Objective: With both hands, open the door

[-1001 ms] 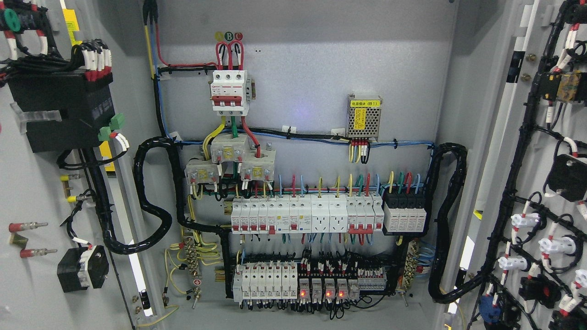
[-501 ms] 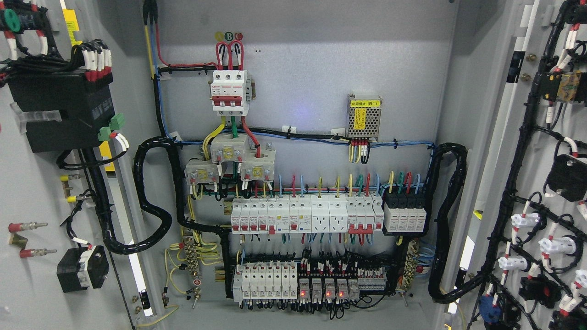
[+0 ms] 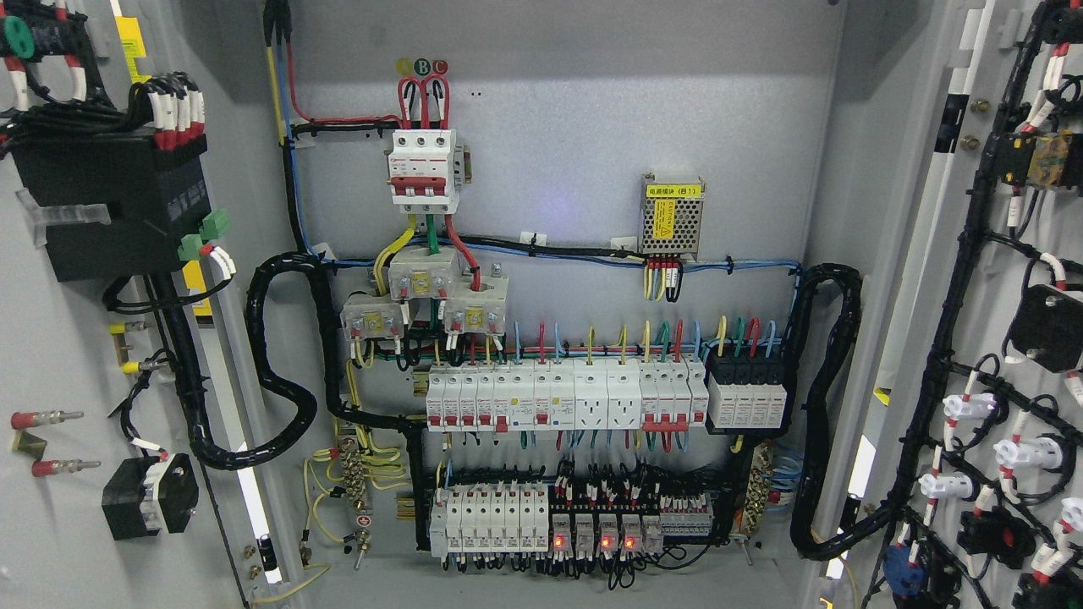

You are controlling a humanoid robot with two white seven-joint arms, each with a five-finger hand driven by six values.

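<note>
Since the earlier frames the left door (image 3: 76, 338) has shifted a touch further toward the left edge of view: its black meter block (image 3: 110, 211) and the small black socket (image 3: 148, 499) near its lower part sit slightly further left than before, while the right door (image 3: 998, 338) and the cabinet interior have held position. Neither of my hands shows in the head view, so I cannot tell whether my fingers are spread, curled or gripping a door edge. Both doors stand swung wide, their inner faces turned toward me at the left and right sides of the cabinet (image 3: 558, 110). The back panel is fully exposed: the main breaker (image 3: 423, 165) near the upper left, the power supply (image 3: 671, 216) toward the upper right, the breaker row (image 3: 563, 396) across the middle, and the relay row (image 3: 558, 518) along the bottom edge with red indicators lit. I judge the opening step to be at or near its end. The next move, in my assessment, calls for only a last outward push on the left door, if any, then withdrawing clear of the door-mounted wiring.
</note>
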